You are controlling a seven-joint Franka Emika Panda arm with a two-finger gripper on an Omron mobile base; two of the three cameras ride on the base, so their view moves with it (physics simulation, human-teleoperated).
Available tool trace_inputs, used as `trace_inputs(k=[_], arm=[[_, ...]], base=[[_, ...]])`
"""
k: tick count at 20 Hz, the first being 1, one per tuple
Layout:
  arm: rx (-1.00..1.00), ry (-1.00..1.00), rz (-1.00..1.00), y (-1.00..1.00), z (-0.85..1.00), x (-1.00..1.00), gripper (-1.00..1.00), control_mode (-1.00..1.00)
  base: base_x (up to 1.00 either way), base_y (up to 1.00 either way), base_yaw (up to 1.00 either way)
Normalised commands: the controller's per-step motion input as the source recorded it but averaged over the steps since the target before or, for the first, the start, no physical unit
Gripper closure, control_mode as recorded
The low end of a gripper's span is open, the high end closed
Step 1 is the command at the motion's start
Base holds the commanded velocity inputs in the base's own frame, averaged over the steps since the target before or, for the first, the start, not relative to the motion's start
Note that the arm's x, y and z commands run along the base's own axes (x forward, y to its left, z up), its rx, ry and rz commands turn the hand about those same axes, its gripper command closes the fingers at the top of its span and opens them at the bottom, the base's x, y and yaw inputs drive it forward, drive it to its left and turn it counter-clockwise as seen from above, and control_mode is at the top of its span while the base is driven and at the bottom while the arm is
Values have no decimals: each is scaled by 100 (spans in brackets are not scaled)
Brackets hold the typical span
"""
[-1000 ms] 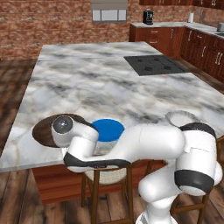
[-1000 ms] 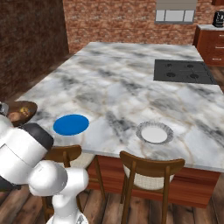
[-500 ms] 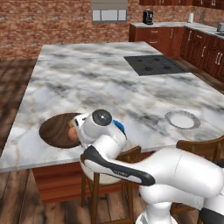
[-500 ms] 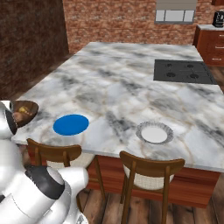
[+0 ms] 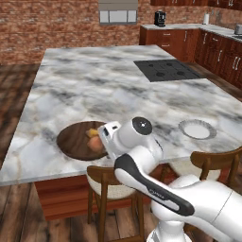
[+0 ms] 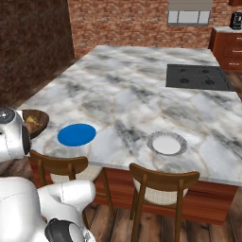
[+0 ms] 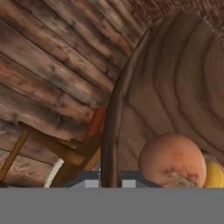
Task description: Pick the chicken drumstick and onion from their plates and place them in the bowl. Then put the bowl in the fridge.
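Onion (image 7: 172,159) and drumstick (image 7: 214,174) lie in the bowl (image 5: 75,141); fridge trip remains. Pincer (image 7: 110,180) straddles its rim at 6 o'clock; grip unclear.

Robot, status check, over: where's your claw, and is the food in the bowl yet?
Claw at the dark wooden bowl rim; open or shut, can't tell. Round reddish-brown onion and yellowish drumstick inside the bowl. Bright blue plate and grey-white plate bare.

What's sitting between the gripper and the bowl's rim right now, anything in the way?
Nothing visible. In the hand view the bowl's rim runs straight up from between the fingertips, with the onion and drumstick inside, clear of the rim.
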Motion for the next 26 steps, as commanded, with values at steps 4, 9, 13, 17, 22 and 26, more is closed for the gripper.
trace_inputs(k=[4,9,13,17,22,26], arm=[[1,0,0,-61,21,-25,100,-100],[0,-3,0,-57,17,-31,100,-100],[0,-9,0,-54,14,-37,100,-100],[0,-6,-2,-47,13,-30,100,-100],[0,1,-6,-37,14,-17,100,-100],[0,0,-2,-20,2,-15,100,-100]], base=[[0,0,0],[0,0,0],[0,0,0],[0,0,0],[0,0,0],[0,0,0]])
